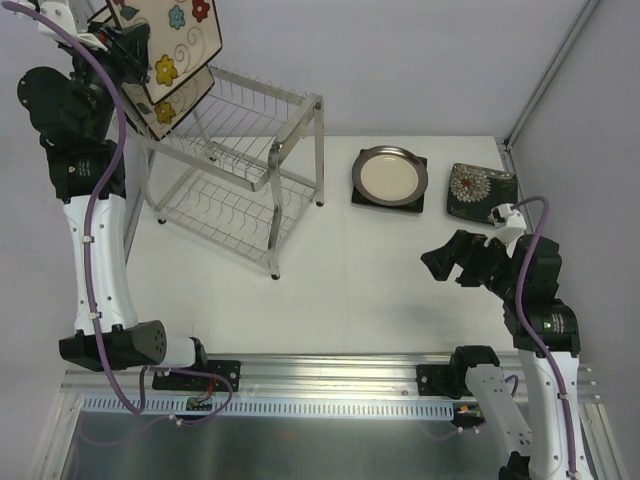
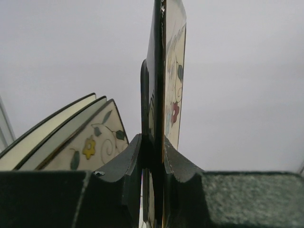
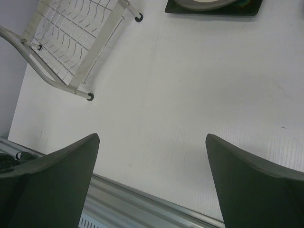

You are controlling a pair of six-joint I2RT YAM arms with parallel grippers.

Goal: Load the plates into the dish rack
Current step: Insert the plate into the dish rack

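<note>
**Plate held high over the rack**

The table [image 1: 350,290] is white and flat. Plain grey walls [image 1: 420,60] stand behind it and on the right side. A silver metal rail [image 1: 330,372] runs along the near edge, where both arms are bolted on. A purple cable [image 1: 100,200] runs up the left arm.

The dish rack [image 1: 250,170] stands at the far left corner of the table. It is made of shiny wire and has two shelves. A second flower plate [image 1: 178,108] stands tilted at the left end of the top shelf. In the left wrist view, two more plate rims [image 2: 47,128] lean just beside it.

The left gripper [image 1: 128,48] is up high, above the left end of the rack. Its fingers are close together and pinch the left edge of the flower plate [image 1: 175,25]. This plate is square and cream, with red, blue and yellow flowers. It stands up on its edge, apart from the plates in the rack.

The round plate [image 1: 392,175] is cream with a grey rim. It lies on the dark square plate [image 1: 416,205] at the far edge, right of the middle. The bloom plate [image 1: 482,188], dark with white blooms, lies flat at the far right corner.

The right gripper [image 1: 452,262] hangs over the right side of the table. Its fingers are wide apart, with nothing between them.
</note>
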